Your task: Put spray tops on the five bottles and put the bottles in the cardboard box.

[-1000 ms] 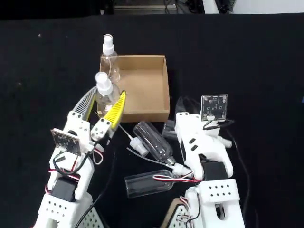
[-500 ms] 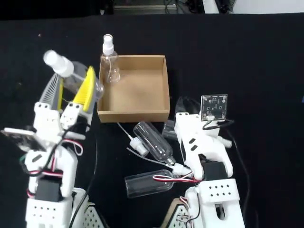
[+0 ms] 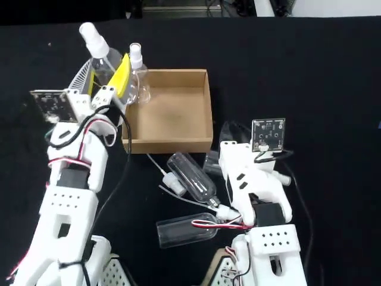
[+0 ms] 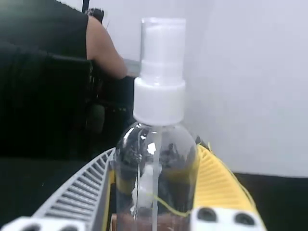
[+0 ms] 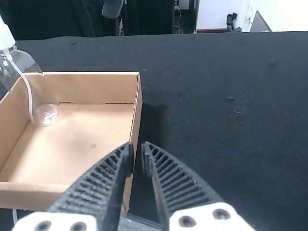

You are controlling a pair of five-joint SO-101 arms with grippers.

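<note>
- I am watching the left gripper [image 3: 108, 70] clamping a clear bottle [image 3: 102, 58] between its grey finger and its yellow finger [image 3: 122, 74], raised above the table just outside the far left corner of the cardboard box [image 3: 175, 116]
- The held bottle is wearing a white spray top [image 3: 90, 33]; from the high view it is leaning away from the box, and through the left wrist camera I am seeing its dip tube running down inside the clear body
- A second bottle [image 3: 139, 80], also capped in white, is standing upright inside the box in its far left corner, just beside the yellow finger
- The right gripper [image 5: 137, 147] is sitting low by the near right corner of the box, its fingers drawn almost together with only a slit between them and nothing in their grasp
- On the black table [image 3: 297, 77] a third bottle [image 3: 193, 177] is lying on its side with no top on its neck, between the box's near wall and the right arm
- A fourth bottle [image 3: 178, 231] is lying on its side nearer the arm bases; I cannot tell whether it is capped
- A spare spray top [image 3: 224, 211] with its thin tube bare is lying just beside that bottle, against the right arm
</note>
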